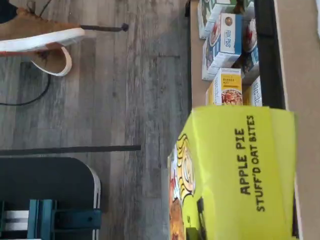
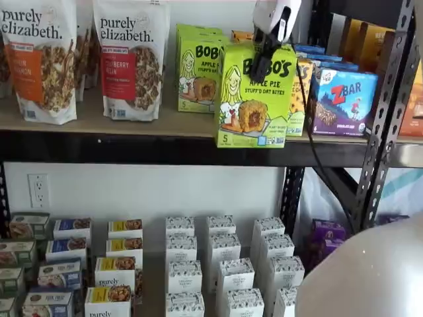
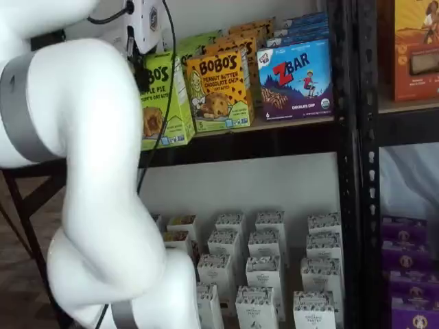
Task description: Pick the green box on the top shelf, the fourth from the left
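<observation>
In both shelf views the lime-green box (image 2: 254, 99) (image 3: 163, 103), an upright Bobo's Apple Pie carton, stands out in front of the row, with its lower edge over the black front beam of the top shelf (image 2: 132, 146). My gripper (image 2: 262, 65) comes down from above under its white body, and its black fingers are shut on the upper part of the carton. The wrist view is filled on one side by the same green box (image 1: 235, 175), seen close. In one shelf view my white arm (image 3: 89, 171) hides the carton's left part.
Another green Bobo's box (image 2: 198, 69) stands further back, and a yellow Bobo's box (image 3: 219, 89) and a blue ZBar box (image 2: 344, 102) are to the right. Granola bags (image 2: 129, 56) stand at left. Small white boxes (image 2: 225, 264) fill the lower shelf. A black upright (image 2: 383, 132) is at right.
</observation>
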You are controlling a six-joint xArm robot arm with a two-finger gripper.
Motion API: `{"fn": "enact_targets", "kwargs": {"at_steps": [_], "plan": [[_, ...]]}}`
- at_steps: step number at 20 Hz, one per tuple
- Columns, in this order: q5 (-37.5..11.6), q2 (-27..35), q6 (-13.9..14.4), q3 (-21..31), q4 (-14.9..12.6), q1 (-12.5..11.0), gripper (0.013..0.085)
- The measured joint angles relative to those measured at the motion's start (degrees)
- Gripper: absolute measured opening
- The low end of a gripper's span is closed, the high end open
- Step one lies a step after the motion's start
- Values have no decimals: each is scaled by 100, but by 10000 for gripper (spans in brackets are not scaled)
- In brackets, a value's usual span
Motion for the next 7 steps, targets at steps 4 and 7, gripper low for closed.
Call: {"fn": "enact_targets", "kwargs": {"at_steps": [4, 7], "plan": [[-72, -222, -34, 256, -6, -26, 250], [-83, -316, -53, 358, 2, -47, 250]]}}
